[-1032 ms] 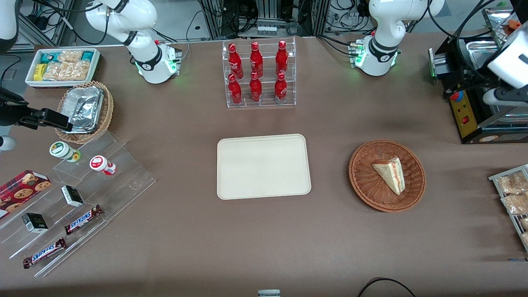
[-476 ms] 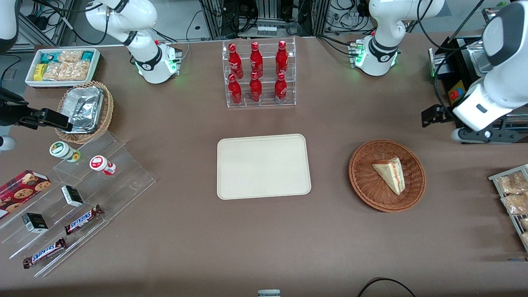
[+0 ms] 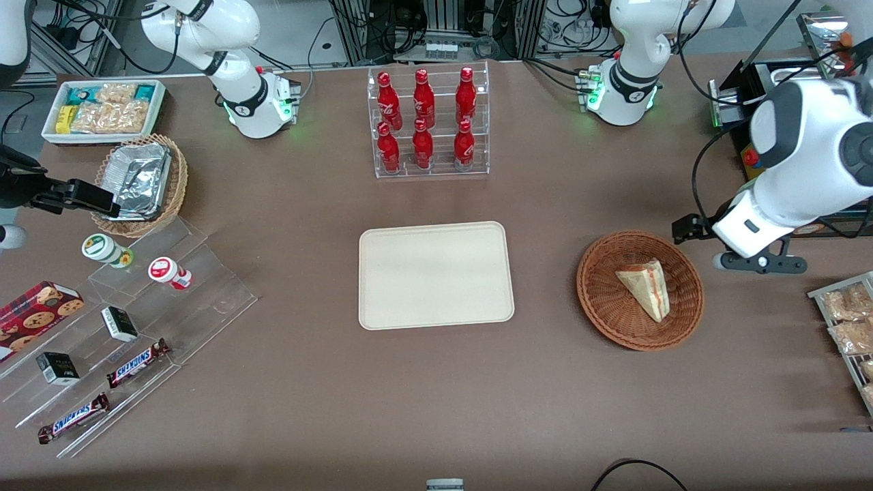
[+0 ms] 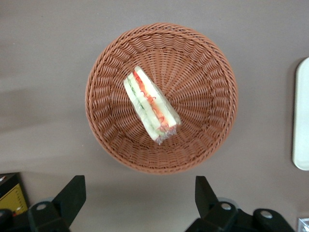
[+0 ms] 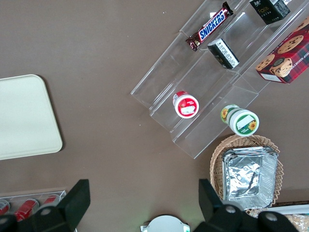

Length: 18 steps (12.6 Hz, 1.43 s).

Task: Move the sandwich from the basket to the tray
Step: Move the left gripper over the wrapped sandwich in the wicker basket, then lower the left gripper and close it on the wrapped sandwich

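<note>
The flat cream-beige rectangular tray [image 3: 436, 275] sits mid-table. Toward the working arm's end, the clear-wrapped triangular sandwich [image 3: 645, 288] lies in the round reddish-brown wicker basket [image 3: 603, 300]. The left gripper [image 4: 140, 195] hangs, apparently well above the basket's edge, fingers spread wide.

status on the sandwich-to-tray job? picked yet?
Not picked. The sandwich lies in the basket, untouched. In hand: the gripper hangs open above the table beside the basket, fingers spread, nothing between them. Left: descend, grasp, carry to the tray, which holds nothing, and release.
</note>
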{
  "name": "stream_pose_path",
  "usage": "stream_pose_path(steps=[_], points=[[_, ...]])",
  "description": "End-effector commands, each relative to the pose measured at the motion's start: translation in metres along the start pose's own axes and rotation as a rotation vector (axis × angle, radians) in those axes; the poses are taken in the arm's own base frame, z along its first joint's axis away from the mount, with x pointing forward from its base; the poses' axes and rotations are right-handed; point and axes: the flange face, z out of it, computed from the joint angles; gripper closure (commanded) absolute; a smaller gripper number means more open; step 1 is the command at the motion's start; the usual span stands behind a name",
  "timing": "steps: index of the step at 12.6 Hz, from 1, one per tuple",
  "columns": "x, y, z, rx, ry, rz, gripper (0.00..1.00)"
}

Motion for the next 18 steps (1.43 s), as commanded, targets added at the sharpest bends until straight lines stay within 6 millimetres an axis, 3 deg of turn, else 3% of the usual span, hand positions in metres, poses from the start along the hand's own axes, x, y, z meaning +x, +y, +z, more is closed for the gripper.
stream_pose_path(steps=[1, 4, 8, 11, 18], points=[[-0.003, -0.003, 0.022, -0.012, 0.023, -0.022, 0.0], [0.002, -0.003, 0.043, -0.013, 0.047, -0.058, 0.0], [-0.006, 0.004, 0.078, -0.018, 0.104, -0.193, 0.0], [-0.001, 0.014, 0.104, -0.024, 0.088, -0.405, 0.0], [0.011, 0.017, 0.132, -0.045, 0.114, -0.577, 0.0]])
